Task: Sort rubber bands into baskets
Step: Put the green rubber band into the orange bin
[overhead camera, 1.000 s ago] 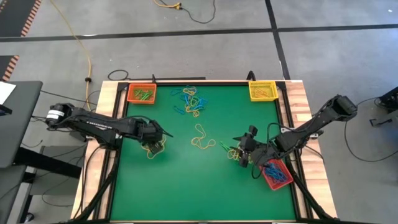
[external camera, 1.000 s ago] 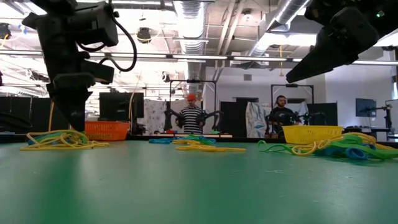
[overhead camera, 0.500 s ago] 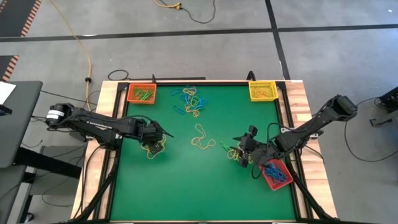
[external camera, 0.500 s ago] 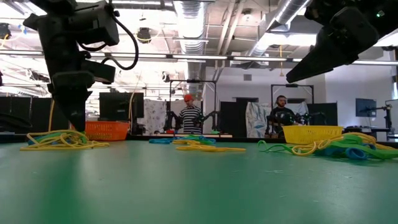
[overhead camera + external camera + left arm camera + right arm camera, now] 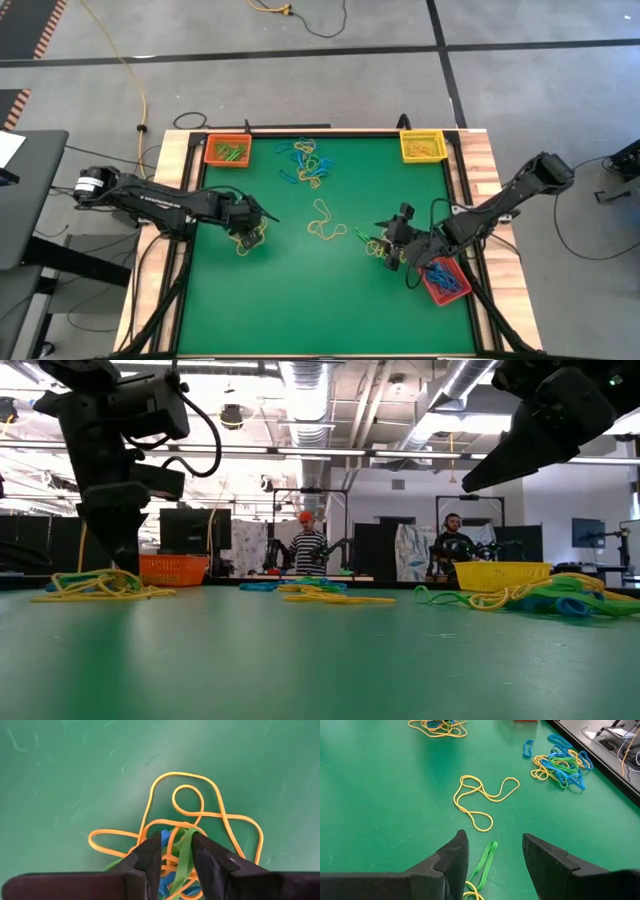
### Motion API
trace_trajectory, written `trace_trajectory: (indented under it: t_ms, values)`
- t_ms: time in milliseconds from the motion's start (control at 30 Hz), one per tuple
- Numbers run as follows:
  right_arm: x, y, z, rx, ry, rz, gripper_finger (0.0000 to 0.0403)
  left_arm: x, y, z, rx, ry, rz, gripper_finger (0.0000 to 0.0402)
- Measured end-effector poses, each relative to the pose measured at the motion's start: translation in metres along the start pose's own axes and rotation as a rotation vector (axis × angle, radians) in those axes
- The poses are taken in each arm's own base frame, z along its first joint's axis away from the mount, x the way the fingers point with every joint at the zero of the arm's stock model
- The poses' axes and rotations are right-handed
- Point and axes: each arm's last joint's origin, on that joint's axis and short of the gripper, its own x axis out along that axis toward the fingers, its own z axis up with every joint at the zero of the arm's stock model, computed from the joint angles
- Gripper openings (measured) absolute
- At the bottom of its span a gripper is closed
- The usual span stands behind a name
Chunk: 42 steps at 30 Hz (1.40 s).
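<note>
My left gripper (image 5: pixel 176 842) points down into a small pile of rubber bands (image 5: pixel 248 240) near the table's left edge. Its fingers stand a narrow gap apart, with a green band (image 5: pixel 184 855) and yellow strands between them. My right gripper (image 5: pixel 495 855) hangs open at the right, beside the red basket (image 5: pixel 445 280). A green band (image 5: pixel 485 862) lies on the mat below its fingers. The orange basket (image 5: pixel 228 151) is at the far left corner and the yellow basket (image 5: pixel 422 146) at the far right corner. My left gripper comes at the pile from above, pointing steeply down. Its fingertips (image 5: pixel 152 850) stand on either side of the green band and some yellow strands, all lying on the mat. I cannot tell whether the fingers touch the bands.
A mixed heap of blue, yellow and green bands (image 5: pixel 308 163) lies at the far middle. A loose yellow loop (image 5: pixel 324 222) lies at the table's centre. The near half of the green mat (image 5: pixel 300 310) is bare. People stand in the room behind the table.
</note>
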Motion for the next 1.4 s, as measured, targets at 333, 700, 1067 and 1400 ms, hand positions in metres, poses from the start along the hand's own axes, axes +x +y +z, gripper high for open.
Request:
trace_trajectory:
  t_ms: [333,700,1067,1400]
  values:
    - [0.000,0.000,0.000,0.000,0.000,0.000,0.0215,-0.001,0.000,0.001,0.076,-0.006,0.003,0.0003]
    - [0.000,0.000,0.000,-0.001,0.000,0.000,0.0215,-0.035,-0.013,0.037,0.154,-0.185,0.033,0.0000]
    - [0.000,0.000,0.000,-0.002,0.002,-0.001,0.0215,-0.083,-0.016,0.068,0.215,-0.335,0.210,0.0000]
    - [0.000,0.000,0.000,-0.003,0.001,-0.004,0.0215,-0.086,0.017,0.088,0.145,-0.337,0.359,0.0000]
